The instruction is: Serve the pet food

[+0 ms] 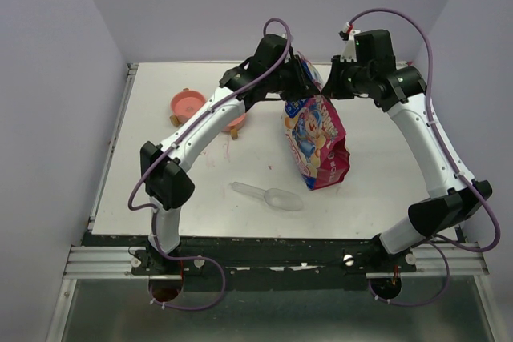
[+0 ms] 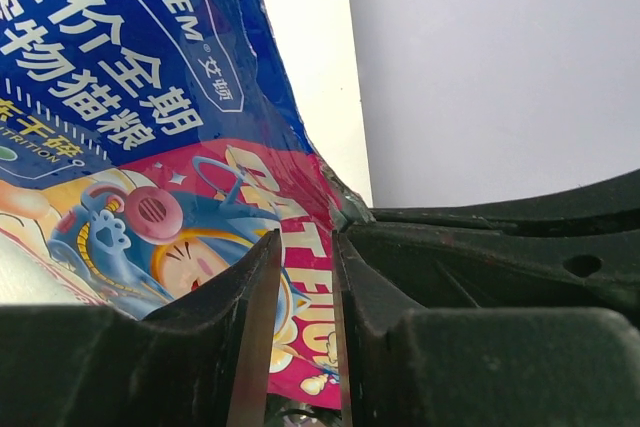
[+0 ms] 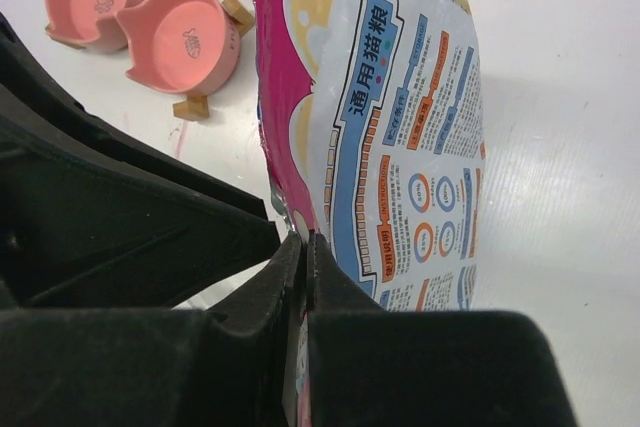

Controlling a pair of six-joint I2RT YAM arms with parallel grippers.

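The pink cartoon-printed bag [image 1: 317, 138] stands tilted on the table with its top lifted. My right gripper [image 1: 331, 84] is shut on the bag's top edge [image 3: 300, 217]; the bag's back panel [image 3: 400, 127] hangs below it. My left gripper [image 1: 307, 78] is at the same top corner. Its jaws [image 2: 305, 237] stand a narrow gap apart, and the bag's printed face [image 2: 150, 147] shows across the gap. No kibble is visible; it is hidden. A clear plastic scoop [image 1: 268, 196] lies on the table in front of the bag.
Two pink bowls [image 1: 188, 103] [image 1: 236, 122] on a wooden stand sit left of the bag, partly under my left arm; they also show in the right wrist view [image 3: 185, 37]. Purple walls close in the back and both sides.
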